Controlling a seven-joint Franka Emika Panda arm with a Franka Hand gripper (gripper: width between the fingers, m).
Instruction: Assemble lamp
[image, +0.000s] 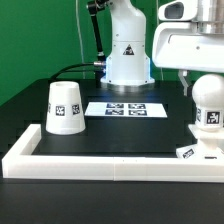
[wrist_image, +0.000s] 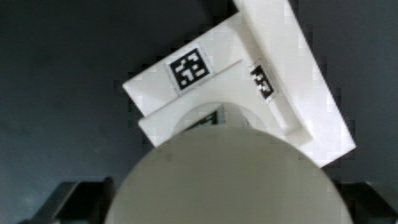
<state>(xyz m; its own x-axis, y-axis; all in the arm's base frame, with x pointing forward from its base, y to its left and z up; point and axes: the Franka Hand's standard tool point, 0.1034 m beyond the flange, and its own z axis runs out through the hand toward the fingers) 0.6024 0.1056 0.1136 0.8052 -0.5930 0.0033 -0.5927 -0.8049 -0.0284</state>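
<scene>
Gripper (wrist_image: 222, 205) pts straight down — fingers (wrist_image: 86, 200) tight on bulb (wrist_image: 222, 160) sides.

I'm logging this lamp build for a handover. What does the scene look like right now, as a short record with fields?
shade: stands alone on the table, at the exterior view's left
bulb: upright over the base, at the exterior view's right; whether it is seated is unclear
base: flat on the table, near the white border wall
gripper: fingers either side of the bulb; grip cannot be confirmed
marker board: mid-table, bare
</scene>
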